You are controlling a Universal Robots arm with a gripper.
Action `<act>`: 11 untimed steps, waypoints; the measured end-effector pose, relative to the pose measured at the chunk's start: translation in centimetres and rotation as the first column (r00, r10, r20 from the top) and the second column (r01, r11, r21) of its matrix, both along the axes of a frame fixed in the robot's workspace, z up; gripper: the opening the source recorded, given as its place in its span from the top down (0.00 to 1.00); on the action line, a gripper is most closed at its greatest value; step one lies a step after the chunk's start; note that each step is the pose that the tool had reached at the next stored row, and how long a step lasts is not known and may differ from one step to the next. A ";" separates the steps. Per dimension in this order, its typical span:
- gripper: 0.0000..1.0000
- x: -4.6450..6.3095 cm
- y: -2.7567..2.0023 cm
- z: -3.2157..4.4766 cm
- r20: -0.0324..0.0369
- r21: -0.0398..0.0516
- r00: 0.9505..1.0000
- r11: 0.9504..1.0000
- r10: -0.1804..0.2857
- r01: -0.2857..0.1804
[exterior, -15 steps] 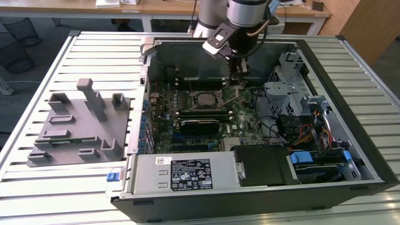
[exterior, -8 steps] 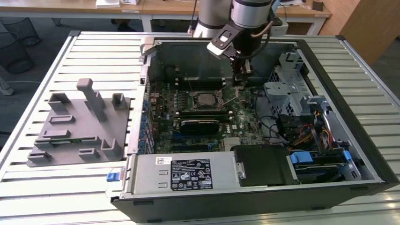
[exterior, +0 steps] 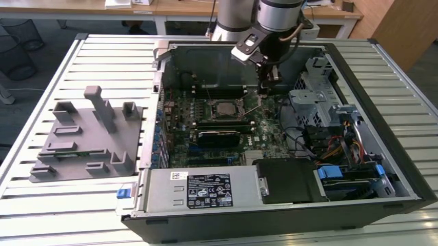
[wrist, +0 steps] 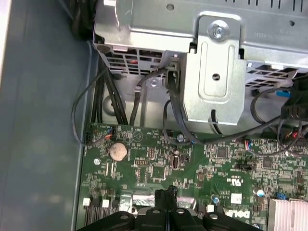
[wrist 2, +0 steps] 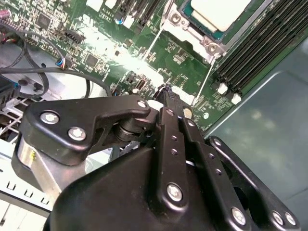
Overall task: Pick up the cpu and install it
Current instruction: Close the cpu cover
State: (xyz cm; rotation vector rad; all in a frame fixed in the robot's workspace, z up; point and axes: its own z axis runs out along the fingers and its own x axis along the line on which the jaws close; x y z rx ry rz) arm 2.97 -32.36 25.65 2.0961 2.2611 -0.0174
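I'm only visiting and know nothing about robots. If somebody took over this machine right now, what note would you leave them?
The gripper is shut, holding nothing, close above the green motherboard beside the metal socket frame.
The cpu, a small flat square chip with a silvery top plate, sits in that frame inside the open computer case.
Done: pick-up and placing.
Left: the frame is still to be clamped shut.

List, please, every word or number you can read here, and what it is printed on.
Large label on the power supply: too small to read.
Small sticker beside it: too small to read.
Markings on the circuit board in the first wrist view: DELL; the rest too fine to read.
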 end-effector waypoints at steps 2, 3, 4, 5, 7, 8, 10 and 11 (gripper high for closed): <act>0.89 0.3 0.04 -0.05 0.000 0.000 1.000 1.000 0.000 0.000; 0.89 0.4 0.06 -0.09 0.000 -0.001 1.000 1.000 0.000 0.000; 0.89 0.5 0.08 -0.12 0.000 -0.001 1.000 1.000 0.000 0.000; 0.89 0.6 0.09 -0.16 0.000 -0.001 1.000 1.000 0.000 0.000; 0.89 0.9 0.13 -0.24 0.000 -0.001 1.000 1.000 0.000 0.000; 0.89 1.0 0.14 -0.28 -0.001 -0.002 1.000 1.000 0.000 0.000; 0.89 1.2 0.18 -0.39 -0.001 -0.002 1.000 1.000 0.000 0.000; 0.89 1.3 0.19 -0.48 -0.001 -0.002 1.000 1.000 0.000 0.000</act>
